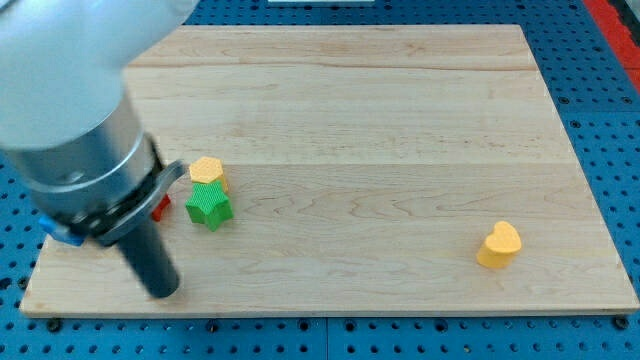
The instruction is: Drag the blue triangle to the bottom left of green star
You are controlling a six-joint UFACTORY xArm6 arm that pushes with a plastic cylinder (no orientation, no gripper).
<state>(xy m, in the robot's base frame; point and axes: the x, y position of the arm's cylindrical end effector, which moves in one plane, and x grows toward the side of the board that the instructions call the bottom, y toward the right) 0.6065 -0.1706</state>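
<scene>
The green star (208, 207) lies on the wooden board (380, 130) at the left, with a yellow hexagon (207, 171) touching its top side. My tip (163, 293) rests on the board below and left of the green star, apart from it, near the board's bottom edge. The arm's large body covers the board's left end. A small blue sliver (58, 233) shows at the arm's lower left edge; I cannot tell whether it is the blue triangle. No blue triangle is otherwise in sight.
A red block (160, 208) peeks out from behind the arm, just left of the green star. A yellow heart (499, 245) lies at the lower right. The board's bottom edge runs just below my tip.
</scene>
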